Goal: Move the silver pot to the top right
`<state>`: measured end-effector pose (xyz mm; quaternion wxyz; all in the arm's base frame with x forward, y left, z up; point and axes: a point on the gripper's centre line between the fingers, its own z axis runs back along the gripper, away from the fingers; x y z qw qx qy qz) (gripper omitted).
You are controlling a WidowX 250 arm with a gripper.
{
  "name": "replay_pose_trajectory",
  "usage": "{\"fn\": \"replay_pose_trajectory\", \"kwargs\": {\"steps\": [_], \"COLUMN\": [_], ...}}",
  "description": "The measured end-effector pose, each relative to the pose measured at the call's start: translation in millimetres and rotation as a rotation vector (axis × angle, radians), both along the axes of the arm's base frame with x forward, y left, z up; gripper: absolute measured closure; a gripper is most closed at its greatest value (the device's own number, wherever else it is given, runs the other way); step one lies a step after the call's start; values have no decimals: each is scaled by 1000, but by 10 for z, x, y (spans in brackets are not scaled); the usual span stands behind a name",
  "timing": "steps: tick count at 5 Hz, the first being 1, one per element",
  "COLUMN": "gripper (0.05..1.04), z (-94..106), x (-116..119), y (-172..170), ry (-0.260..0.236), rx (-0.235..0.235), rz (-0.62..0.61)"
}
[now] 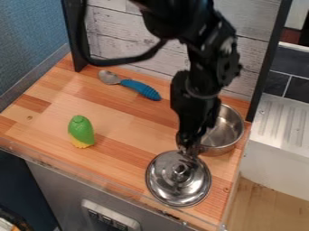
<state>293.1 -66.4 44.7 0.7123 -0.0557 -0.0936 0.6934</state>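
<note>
The gripper (189, 152) hangs down over the right part of the wooden counter, between the pot and the lid, and overlaps the lid's upper edge in the view. Behind it and to its right is the silver pot (230, 129), upright and uncovered, its left side partly hidden by the arm. A round silver lid with a knob (163, 182) lies just in front of the pot, near the counter's front edge. Whether the gripper touches the pot's rim or the lid cannot be made out.
A spoon with a blue handle (140, 89) lies at the back, left of the arm. The green and yellow toy (81, 131) is at the left front. A whitewashed wooden panel (129, 34) with dark posts borders the back; a white sink unit (280, 135) stands beyond the right edge.
</note>
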Motion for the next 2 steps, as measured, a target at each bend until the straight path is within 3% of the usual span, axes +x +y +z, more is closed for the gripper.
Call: {"fn": "replay_pose_trajectory", "kwargs": {"steps": [2], "gripper": [83], "z": [563], "x": [-72], "y": [103], "ry": [-90], "rx": [-29], "rz": [24]}}
